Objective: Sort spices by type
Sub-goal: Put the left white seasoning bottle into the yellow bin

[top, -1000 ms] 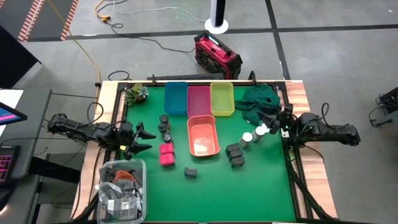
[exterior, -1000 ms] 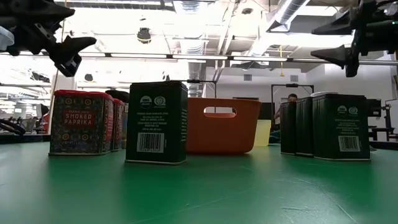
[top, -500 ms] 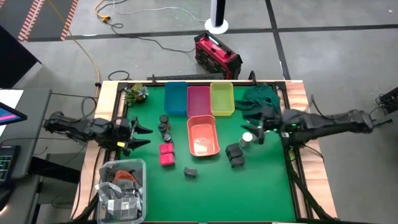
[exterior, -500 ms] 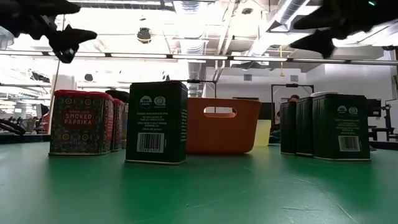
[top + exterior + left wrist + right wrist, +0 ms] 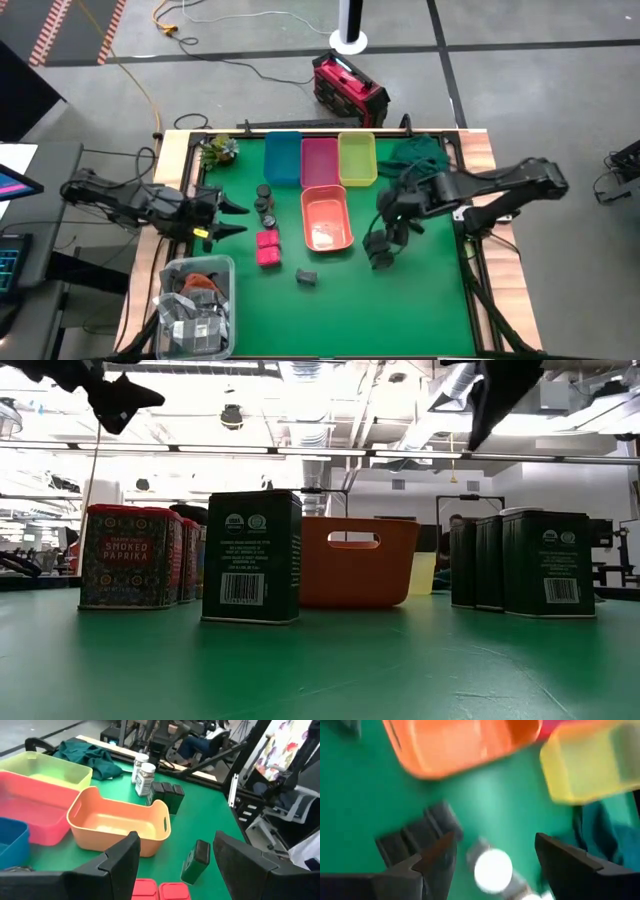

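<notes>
Tabletop (image 5: pixel 420 300): green mat on a wood-edged frame, grey concrete floor around it, a bright workshop behind in the low view.
Bins: blue bin (image 5: pixel 282 157), pink bin (image 5: pixel 319 160) and yellow bin (image 5: pixel 357 157) in a row at the far edge; salmon bin (image 5: pixel 326 217) just in front of them, near the middle.
Dark green cloth (image 5: pixel 415 155): bunched at the far right corner.
Dark round jars (image 5: pixel 264 203): a small cluster left of the salmon bin.
Magenta blocks (image 5: pixel 267 247): two, side by side, just in front of the jars – the low view shows a patterned tin labelled "Smoked Paprika".
Dark grey boxy packs (image 5: pixel 380 248): a tight group right of the salmon bin, green-black tins with white barcode labels; one single pack (image 5: pixel 306 277) stands apart, nearer the front edge.
White-capped bottles (image 5: pixel 143 772): two clear bottles with printed labels, standing beside the pack group toward the cloth.
Left hand (image 5: pixel 228 218): fingers spread wide, empty, held above the left edge of the mat, well apart from the blocks.
Right hand (image 5: pixel 395 215): fingers wide apart, empty, over the bottles and the pack group – a white cap sits between its fingers in the right wrist view.
</notes>
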Tool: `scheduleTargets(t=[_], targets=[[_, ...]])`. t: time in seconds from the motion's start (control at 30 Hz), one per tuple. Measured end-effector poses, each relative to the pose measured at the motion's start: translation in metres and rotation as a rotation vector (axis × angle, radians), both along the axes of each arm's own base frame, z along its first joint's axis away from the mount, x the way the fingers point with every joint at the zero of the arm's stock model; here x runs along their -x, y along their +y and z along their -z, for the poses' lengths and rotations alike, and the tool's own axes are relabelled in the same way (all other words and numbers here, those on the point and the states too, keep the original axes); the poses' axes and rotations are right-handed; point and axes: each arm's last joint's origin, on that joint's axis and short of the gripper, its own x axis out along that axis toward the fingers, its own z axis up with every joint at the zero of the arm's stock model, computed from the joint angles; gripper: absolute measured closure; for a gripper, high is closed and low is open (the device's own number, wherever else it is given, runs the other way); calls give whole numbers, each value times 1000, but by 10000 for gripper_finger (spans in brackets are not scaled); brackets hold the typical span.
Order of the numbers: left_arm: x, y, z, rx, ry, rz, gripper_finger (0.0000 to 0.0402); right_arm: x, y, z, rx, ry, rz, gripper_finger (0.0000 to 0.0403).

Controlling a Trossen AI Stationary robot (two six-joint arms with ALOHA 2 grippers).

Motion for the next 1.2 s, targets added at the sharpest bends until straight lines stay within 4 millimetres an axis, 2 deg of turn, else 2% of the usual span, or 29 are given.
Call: scheduleTargets(t=[0.17, 0.37, 0.6, 0.8, 1.0, 1.2], targets=[[-5, -2, -2, -2, 21, 0, 162, -1, 9, 15, 22, 254, -76, 106], [-5, -2, -2, -22, 19, 4, 162, -7, 18, 34, 18, 367, -188, 76], [-4, -1, -2, -71, 16, 14, 162, -19, 8, 48, 33, 403, -207, 27], [-3, -1, 1, -70, 54, 21, 162, -20, -7, 76, 35, 509, -228, 22], [-2, -1, 6, -75, 97, 29, 162, -16, -14, 98, 8, 517, -258, 40], [-1, -1, 6, -74, 98, 29, 162, -18, -14, 107, -12, 488, -309, 110]])
